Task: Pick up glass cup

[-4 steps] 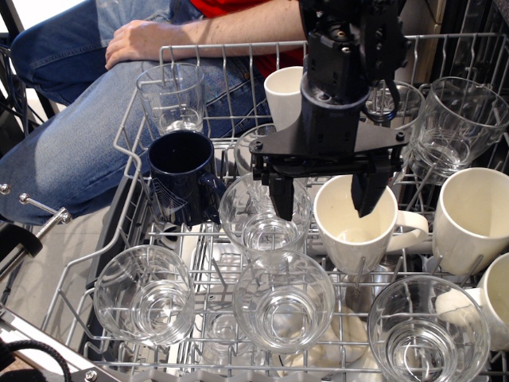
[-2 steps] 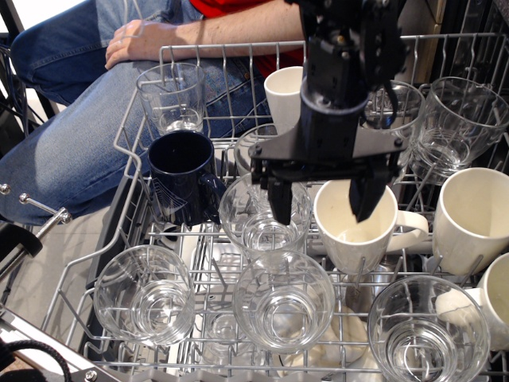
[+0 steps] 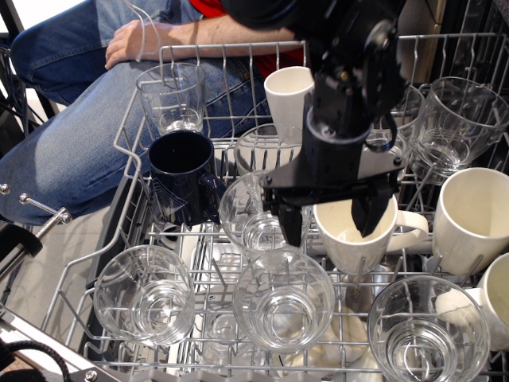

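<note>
Several clear rounded glass cups stand in the wire dish rack (image 3: 131, 139). One glass cup (image 3: 253, 216) stands mid-rack, right under my gripper (image 3: 330, 220). The gripper is open and empty. Its left finger (image 3: 289, 224) hangs at that cup's right rim; I cannot tell whether it touches. Its right finger (image 3: 371, 215) hangs over the mouth of a white mug (image 3: 350, 241) beside the cup. Other glass cups stand at front centre (image 3: 284, 301), front left (image 3: 143, 294), front right (image 3: 428, 336) and back right (image 3: 457, 119).
A taller straight glass (image 3: 169, 95) and a navy mug (image 3: 181, 177) stand at the left. White mugs stand at the back (image 3: 285, 91) and the right (image 3: 477, 219). A seated person's arm (image 3: 159, 36) and leg lie just behind the rack.
The gripper has come down and a little to the right, so its fingers now reach lower by the mid-rack cup and the white mug. The jaws stay open. Nothing in the rack moved.
</note>
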Motion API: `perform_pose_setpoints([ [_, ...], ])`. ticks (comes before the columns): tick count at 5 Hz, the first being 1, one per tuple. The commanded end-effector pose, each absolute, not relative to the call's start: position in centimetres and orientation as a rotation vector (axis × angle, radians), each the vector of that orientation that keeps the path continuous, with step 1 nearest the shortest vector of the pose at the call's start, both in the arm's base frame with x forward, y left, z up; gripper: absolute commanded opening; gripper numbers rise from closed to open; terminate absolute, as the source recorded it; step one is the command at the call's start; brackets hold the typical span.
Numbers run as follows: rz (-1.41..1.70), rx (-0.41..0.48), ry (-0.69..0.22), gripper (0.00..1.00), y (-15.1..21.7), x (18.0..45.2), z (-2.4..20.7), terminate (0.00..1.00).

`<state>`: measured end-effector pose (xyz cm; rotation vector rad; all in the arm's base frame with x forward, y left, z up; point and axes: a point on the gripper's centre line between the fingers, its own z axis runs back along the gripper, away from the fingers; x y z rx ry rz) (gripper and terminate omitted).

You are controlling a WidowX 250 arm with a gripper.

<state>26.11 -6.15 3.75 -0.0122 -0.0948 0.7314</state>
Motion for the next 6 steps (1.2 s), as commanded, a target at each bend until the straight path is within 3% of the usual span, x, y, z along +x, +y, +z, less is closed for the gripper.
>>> perform_pose_setpoints([
  [1, 0.788, -0.051, -0.15, 1.0, -6.3, 28.2, 1.0, 0.0],
  [6, 0.923, -0.003, -0.261, 1.0, -6.2, 26.0, -6.0, 0.0],
])
